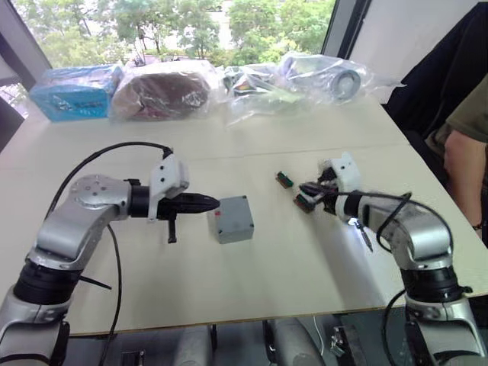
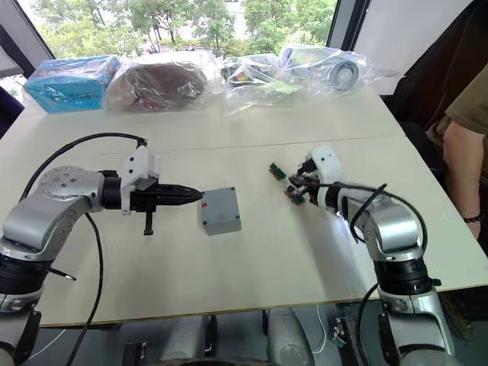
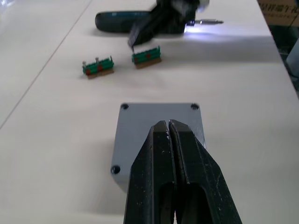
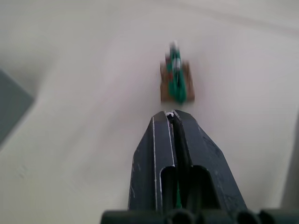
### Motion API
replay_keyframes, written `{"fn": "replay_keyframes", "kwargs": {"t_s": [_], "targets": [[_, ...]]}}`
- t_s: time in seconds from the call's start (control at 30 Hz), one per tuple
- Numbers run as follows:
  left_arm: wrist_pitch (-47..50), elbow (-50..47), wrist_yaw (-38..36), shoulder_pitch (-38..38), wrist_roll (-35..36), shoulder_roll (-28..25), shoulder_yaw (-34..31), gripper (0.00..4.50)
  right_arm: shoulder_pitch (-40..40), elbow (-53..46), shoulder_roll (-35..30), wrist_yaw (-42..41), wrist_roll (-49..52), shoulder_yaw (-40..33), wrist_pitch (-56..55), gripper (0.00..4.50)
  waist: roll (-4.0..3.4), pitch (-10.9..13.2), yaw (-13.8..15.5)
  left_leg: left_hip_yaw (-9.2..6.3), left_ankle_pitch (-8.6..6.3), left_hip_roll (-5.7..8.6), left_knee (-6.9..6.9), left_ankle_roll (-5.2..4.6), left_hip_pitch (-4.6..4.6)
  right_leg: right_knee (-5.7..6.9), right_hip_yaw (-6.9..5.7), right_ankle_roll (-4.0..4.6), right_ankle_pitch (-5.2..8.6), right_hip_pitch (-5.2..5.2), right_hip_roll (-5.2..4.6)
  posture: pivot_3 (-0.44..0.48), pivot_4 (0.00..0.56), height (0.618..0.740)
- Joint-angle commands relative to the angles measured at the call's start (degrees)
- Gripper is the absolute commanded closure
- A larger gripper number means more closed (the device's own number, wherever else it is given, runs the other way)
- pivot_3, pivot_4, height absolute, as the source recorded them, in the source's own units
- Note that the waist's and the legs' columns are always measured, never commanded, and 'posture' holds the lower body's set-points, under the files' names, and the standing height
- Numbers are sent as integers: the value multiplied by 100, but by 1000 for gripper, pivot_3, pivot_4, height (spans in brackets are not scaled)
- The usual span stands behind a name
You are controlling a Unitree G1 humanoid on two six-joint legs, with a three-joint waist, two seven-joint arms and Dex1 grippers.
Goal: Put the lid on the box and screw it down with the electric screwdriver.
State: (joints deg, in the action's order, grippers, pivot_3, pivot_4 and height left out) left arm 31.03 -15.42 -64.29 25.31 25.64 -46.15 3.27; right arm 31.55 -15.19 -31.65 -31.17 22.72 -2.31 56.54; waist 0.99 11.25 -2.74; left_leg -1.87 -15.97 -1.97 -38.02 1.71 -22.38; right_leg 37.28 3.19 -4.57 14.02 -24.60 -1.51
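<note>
left wrist view: left gripper (image 3: 168, 125) pressed together over the lid (image 3: 159, 122), right gripper (image 4: 173, 114) likewise closed

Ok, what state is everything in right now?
lid: seated on the box, closing it.
box: upright on the table.
electric screwdriver: lying flat, tip light on.
left gripper: shut, tips at the lid.
right gripper: shut.
</note>
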Motion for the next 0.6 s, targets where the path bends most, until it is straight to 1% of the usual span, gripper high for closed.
{"fn": "replay_keyframes", "kwargs": {"t_s": [0.03,0.13,0.27,0.4,0.6], "targets": [[-211,154,14,21,-138,-132,-165,4500,414,-602,33,-285,416,237,286,4444,1,0,16,-3,0,0,0,0,0,2,-3,0,0,0,0,0,150,740],[-251,271,-1,22,-167,-160,-189,4500,730,-751,386,-331,585,764,521,4444,0,-1,9,-5,0,-1,1,0,-1,1,-5,0,0,0,1,0,150,740],[-213,240,50,16,-128,-172,-217,4500,798,-700,616,-331,499,1253,473,4444,0,0,35,-1,0,-1,1,0,-3,-2,-3,0,0,0,-2,0,150,740],[-115,61,112,-55,-65,-180,-248,4500,785,-581,679,-352,431,1493,348,4444,1,-1,35,4,0,4,0,0,-10,-11,-3,0,0,0,-12,0,150,740],[29,-171,188,-138,13,-153,-274,4500,759,-367,645,-403,313,1597,166,4444,1,-1,21,-2,0,1,0,0,-6,-4,-5,-1,0,0,-5,0,150,740]]}}
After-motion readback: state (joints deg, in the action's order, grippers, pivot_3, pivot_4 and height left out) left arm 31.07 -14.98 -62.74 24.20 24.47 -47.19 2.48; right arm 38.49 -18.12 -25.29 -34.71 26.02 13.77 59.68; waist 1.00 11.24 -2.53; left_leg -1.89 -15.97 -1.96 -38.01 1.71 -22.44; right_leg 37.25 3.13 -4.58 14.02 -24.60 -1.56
